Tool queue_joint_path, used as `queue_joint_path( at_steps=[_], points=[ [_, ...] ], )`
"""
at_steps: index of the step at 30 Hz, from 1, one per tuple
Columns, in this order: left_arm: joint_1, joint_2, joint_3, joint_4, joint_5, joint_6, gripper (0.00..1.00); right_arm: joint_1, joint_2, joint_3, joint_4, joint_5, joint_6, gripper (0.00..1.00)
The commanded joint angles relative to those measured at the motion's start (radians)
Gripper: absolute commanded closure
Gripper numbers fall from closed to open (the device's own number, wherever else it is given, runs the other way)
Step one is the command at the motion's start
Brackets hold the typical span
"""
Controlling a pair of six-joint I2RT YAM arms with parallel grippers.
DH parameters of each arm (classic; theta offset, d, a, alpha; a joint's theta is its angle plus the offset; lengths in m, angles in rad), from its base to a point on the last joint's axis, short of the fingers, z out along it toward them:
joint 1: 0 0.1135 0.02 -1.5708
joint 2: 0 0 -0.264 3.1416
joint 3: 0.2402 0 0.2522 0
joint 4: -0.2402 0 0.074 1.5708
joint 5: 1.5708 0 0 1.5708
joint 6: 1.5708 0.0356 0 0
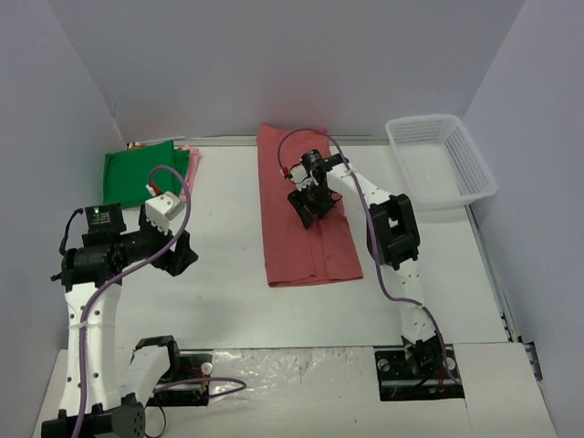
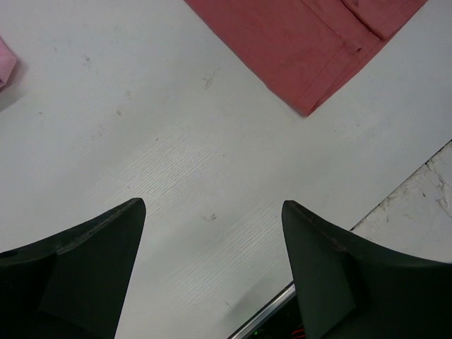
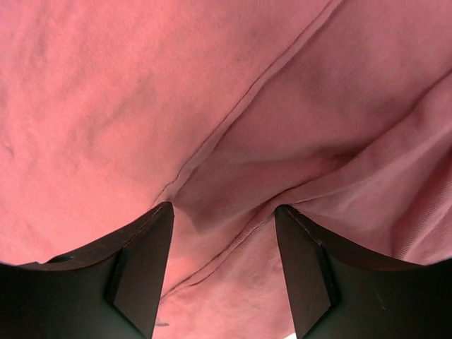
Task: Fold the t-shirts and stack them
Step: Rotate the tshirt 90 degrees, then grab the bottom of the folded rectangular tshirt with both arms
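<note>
The dusty-red t-shirt [image 1: 306,228] lies as a long folded strip in the middle of the table; its near corner [image 2: 311,49] shows in the left wrist view. My right gripper [image 1: 310,205] is down on its upper half, jaws open. The fingertips [image 3: 164,212] rest against creased red cloth [image 3: 106,106], and a seam and a fold run between them. The green t-shirt [image 1: 137,175] lies folded at the back left, with the pale pink one [image 1: 193,161] peeking out beside it. My left gripper [image 1: 180,255] hangs open over bare table [image 2: 212,162], left of the red shirt, holding nothing.
A white mesh basket [image 1: 443,164] stands at the back right against the wall. Grey walls close in the back and both sides. The arm bases and their cables sit at the table's near edge [image 1: 301,360].
</note>
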Motion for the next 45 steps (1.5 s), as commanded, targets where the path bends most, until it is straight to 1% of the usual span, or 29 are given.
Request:
queue_joint_path(
  at_steps=[1, 5, 7, 9, 10, 11, 15, 18, 20, 22, 23, 24, 25, 26, 27, 28, 29, 30, 31, 32, 33, 34, 36, 38, 39, 40, 41, 42, 45],
  points=[
    [0.007, 0.005, 0.055, -0.011, 0.028, 0.004, 0.23, 0.005, 0.094, 0.032, 0.029, 0.016, -0.019, 0.44],
    [0.007, 0.016, 0.058, -0.012, 0.034, 0.007, 0.23, 0.005, 0.092, 0.059, 0.01, 0.021, -0.022, 0.43],
    [0.004, 0.017, 0.064, -0.021, 0.022, 0.014, 0.23, 0.005, 0.057, 0.024, -0.008, 0.012, -0.028, 0.43],
    [0.006, 0.022, 0.07, -0.026, 0.017, 0.019, 0.23, 0.005, -0.036, -0.023, -0.01, 0.004, -0.038, 0.42],
    [0.004, 0.024, 0.07, -0.032, 0.021, 0.024, 0.23, 0.003, -0.073, -0.074, -0.01, -0.007, -0.041, 0.4],
    [0.003, 0.03, 0.072, -0.037, 0.038, 0.028, 0.22, 0.002, -0.146, -0.095, -0.014, -0.014, -0.044, 0.4],
    [-0.005, 0.039, 0.093, -0.049, 0.078, 0.037, 0.17, -0.017, -0.317, -0.158, -0.106, -0.066, -0.076, 0.36],
    [-0.026, 0.053, 0.102, -0.042, 0.063, 0.04, 0.16, -0.044, -0.46, -0.201, -0.145, -0.108, -0.088, 0.34],
    [-0.064, 0.062, 0.092, -0.028, 0.048, 0.037, 0.14, -0.064, -0.567, -0.241, -0.133, -0.09, -0.11, 0.28],
    [-0.121, 0.073, 0.089, -0.003, -0.03, 0.03, 0.11, -0.115, -0.636, -0.287, -0.082, -0.054, -0.102, 0.2],
    [-0.208, 0.094, 0.092, 0.004, -0.069, 0.03, 0.08, -0.141, -0.706, -0.322, 0.0, -0.021, -0.097, 0.16],
    [-0.248, 0.105, 0.095, 0.023, -0.151, 0.034, 0.05, -0.165, -0.741, -0.408, 0.051, 0.001, -0.094, 0.13],
    [-0.287, 0.119, 0.096, 0.031, -0.185, 0.04, 0.04, -0.216, -0.776, -0.457, 0.102, 0.025, -0.087, 0.09],
    [-0.366, 0.154, 0.099, 0.038, -0.213, 0.053, 0.04, -0.244, -0.841, -0.512, 0.213, 0.045, -0.079, 0.08],
    [-0.406, 0.172, 0.095, 0.069, -0.241, 0.069, 0.04, -0.264, -0.869, -0.619, 0.263, 0.109, -0.077, 0.07],
    [-0.443, 0.189, 0.086, 0.087, -0.294, 0.076, 0.04, -0.303, -0.897, -0.666, 0.3, 0.131, -0.079, 0.04],
    [-0.529, 0.226, 0.067, 0.109, -0.329, 0.094, 0.03, -0.322, -0.95, -0.71, 0.367, 0.14, -0.077, 0.02],
    [-0.575, 0.246, 0.057, 0.153, -0.371, 0.103, 0.03, -0.334, -0.975, -0.755, 0.396, 0.142, -0.073, 0.0],
    [-0.619, 0.298, 0.049, 0.167, -0.444, 0.117, 0.02, -0.356, -1.018, -0.823, 0.412, 0.124, -0.071, 0.0],
    [-0.659, 0.326, 0.037, 0.179, -0.474, 0.143, 0.03, -0.359, -1.038, -0.847, 0.409, 0.102, -0.076, 0.0],
    [-0.728, 0.349, 0.024, 0.233, -0.504, 0.148, 0.05, -0.359, -1.054, -0.867, 0.403, 0.089, -0.084, 0.0],
    [-0.756, 0.37, 0.011, 0.263, -0.533, 0.155, 0.06, -0.359, -1.095, -0.905, 0.4, 0.079, -0.085, 0.0],
    [-0.82, 0.444, -0.042, 0.375, -0.592, 0.178, 0.06, -0.37, -1.158, -0.95, 0.392, 0.079, -0.09, 0.0],
    [-0.854, 0.478, -0.081, 0.449, -0.619, 0.194, 0.06, -0.399, -1.195, -0.97, 0.391, 0.07, -0.093, 0.0],
    [-0.871, 0.493, -0.118, 0.524, -0.636, 0.194, 0.06, -0.416, -1.209, -0.976, 0.392, 0.056, -0.088, 0.0],
    [-0.916, 0.511, -0.135, 0.558, -0.659, 0.203, 0.06, -0.435, -1.228, -0.981, 0.389, 0.021, -0.088, 0.0],
    [-0.939, 0.546, -0.152, 0.589, -0.717, 0.214, 0.06, -0.454, -1.235, -0.985, 0.389, 0.012, -0.087, 0.0],
    [-0.978, 0.562, -0.178, 0.645, -0.742, 0.218, 0.06, -0.474, -1.238, -0.985, 0.389, 0.001, -0.079, 0.0],
    [-1.013, 0.611, -0.201, 0.705, -0.759, 0.215, 0.06, -0.537, -1.232, -0.976, 0.386, -0.022, -0.071, 0.0]
  ],
)
